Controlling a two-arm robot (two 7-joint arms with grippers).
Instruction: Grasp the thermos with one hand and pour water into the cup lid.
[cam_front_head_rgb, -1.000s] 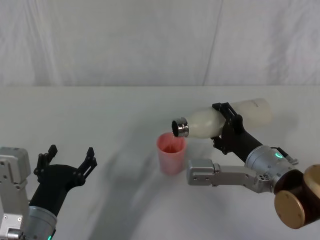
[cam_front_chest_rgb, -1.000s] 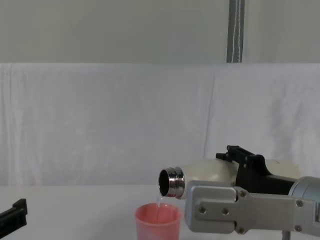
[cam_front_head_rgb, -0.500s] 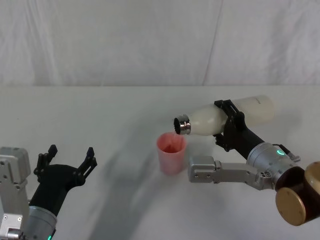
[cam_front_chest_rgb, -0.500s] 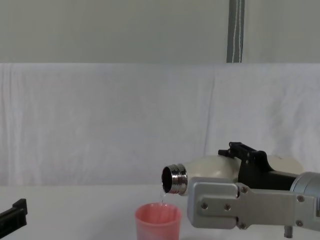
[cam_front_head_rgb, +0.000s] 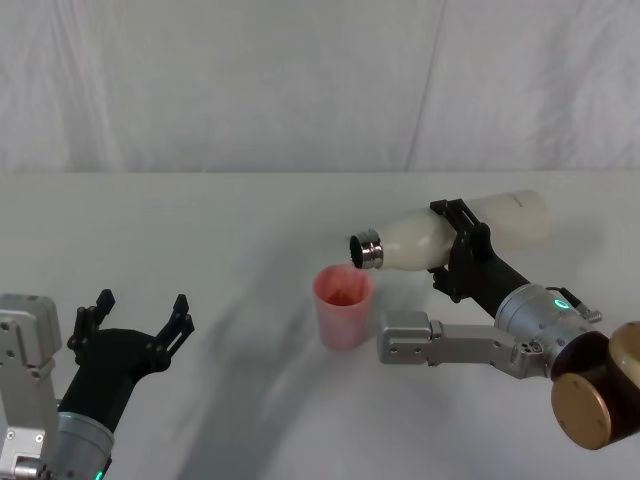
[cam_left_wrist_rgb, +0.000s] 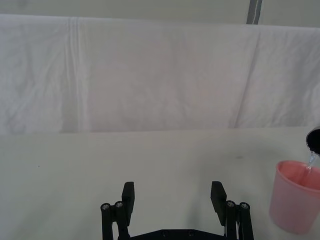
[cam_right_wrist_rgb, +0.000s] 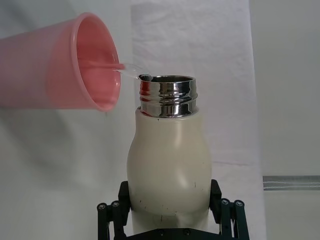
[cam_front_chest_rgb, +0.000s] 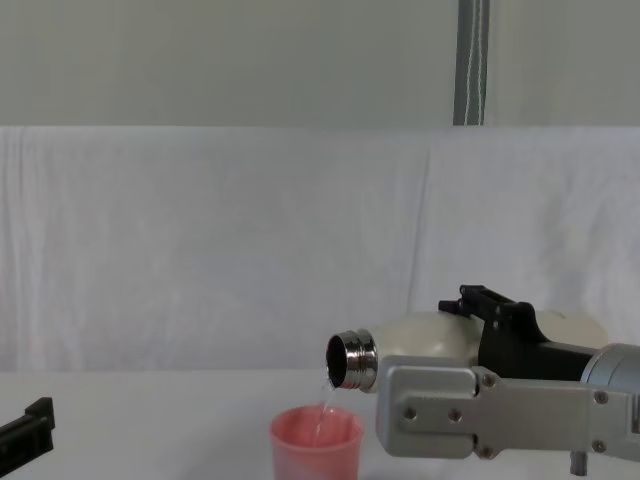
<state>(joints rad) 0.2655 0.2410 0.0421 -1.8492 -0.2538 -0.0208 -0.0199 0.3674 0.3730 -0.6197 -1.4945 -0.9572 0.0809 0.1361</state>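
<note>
Head cam first: my right gripper (cam_front_head_rgb: 462, 249) has its fingers clamped around the middle of the thermos (cam_front_head_rgb: 440, 237), which is tipped nearly flat with the silver neck pointing toward the robot's left, just above the rim of the cup lid (cam_front_head_rgb: 342, 305). The pink cup lid stands upright on the table (cam_front_head_rgb: 200, 230), about centre of the workspace. My left gripper (cam_front_head_rgb: 134, 318) is parked down at the lower left, well apart from all that, fingers spread with nothing between them.

Left wrist cam: left gripper (cam_left_wrist_rgb: 173, 198) fingers wide apart over bare table (cam_left_wrist_rgb: 150, 155). The cup lid (cam_left_wrist_rgb: 296, 195) sits off at the edge, and I can see a bit of water (cam_left_wrist_rgb: 312, 159) dropping into it from the dark mouth of the bottle.

Right wrist cam: the thermos (cam_right_wrist_rgb: 168, 165) is squeezed between the right gripper (cam_right_wrist_rgb: 169, 211) fingers around the middle of its body. A thin clear stream of water (cam_right_wrist_rgb: 131, 73) runs from the metal lip into the cup lid (cam_right_wrist_rgb: 65, 70).

Chest cam: thermos (cam_front_chest_rgb: 420, 338) tilted mouth-down, water (cam_front_chest_rgb: 323, 408) trickling into the cup lid (cam_front_chest_rgb: 316, 444) right below it. The right gripper (cam_front_chest_rgb: 497, 318) wraps the bottle.
</note>
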